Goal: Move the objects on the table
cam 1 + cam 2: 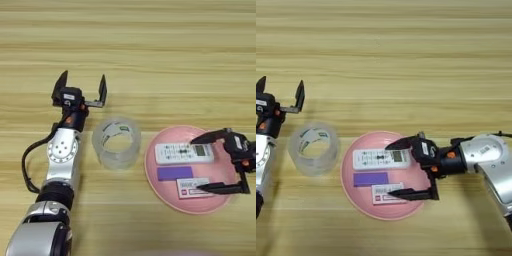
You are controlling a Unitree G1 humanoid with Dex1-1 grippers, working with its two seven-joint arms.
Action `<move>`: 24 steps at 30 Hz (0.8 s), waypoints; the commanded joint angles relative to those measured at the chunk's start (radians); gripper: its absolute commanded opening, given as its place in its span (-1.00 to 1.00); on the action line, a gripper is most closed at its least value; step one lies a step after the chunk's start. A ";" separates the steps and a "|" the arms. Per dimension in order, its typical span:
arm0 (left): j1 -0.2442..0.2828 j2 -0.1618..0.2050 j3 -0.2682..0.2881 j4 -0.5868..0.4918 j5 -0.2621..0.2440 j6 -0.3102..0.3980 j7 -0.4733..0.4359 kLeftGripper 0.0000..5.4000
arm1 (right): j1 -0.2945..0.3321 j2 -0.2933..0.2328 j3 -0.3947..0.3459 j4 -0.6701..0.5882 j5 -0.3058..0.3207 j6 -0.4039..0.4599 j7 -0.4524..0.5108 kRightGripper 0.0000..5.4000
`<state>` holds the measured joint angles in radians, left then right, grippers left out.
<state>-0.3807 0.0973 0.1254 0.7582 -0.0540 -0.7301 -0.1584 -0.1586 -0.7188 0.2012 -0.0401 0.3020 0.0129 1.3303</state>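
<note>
A slim white remote control (381, 158) lies across the round pink plate (348, 176), its dark screen end to the right. In front of it on the plate are a flat purple block (371, 178) and a small flat white box with a red edge (385, 192). My right gripper (388, 171) is open wide over the plate's right half. Its upper finger reaches past the remote's far edge and its lower finger lies over the box's right part. My left gripper (82, 82) stands open and upright at the left, holding nothing.
A clear tape roll (116, 142) stands on the wood-grain table (150, 50) between my left arm and the plate (170, 202). My left forearm (62, 155) runs down to the lower left corner.
</note>
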 commanded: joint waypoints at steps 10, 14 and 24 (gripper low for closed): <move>-0.020 0.000 0.001 0.014 -0.009 -0.010 -0.001 1.00 | -0.084 0.003 -0.006 0.111 -0.074 -0.029 -0.048 0.99; -0.021 0.000 0.001 0.014 -0.009 -0.010 -0.001 1.00 | -0.104 0.007 0.005 0.156 -0.106 -0.038 -0.045 0.99; -0.018 -0.003 -0.001 0.011 -0.006 -0.010 0.002 1.00 | -0.140 0.020 0.053 0.233 -0.151 -0.028 -0.017 0.99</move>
<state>-0.3871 0.0971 0.1251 0.7654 -0.0536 -0.7311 -0.1577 -0.2738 -0.7023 0.2420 0.1827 0.1665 -0.0125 1.3028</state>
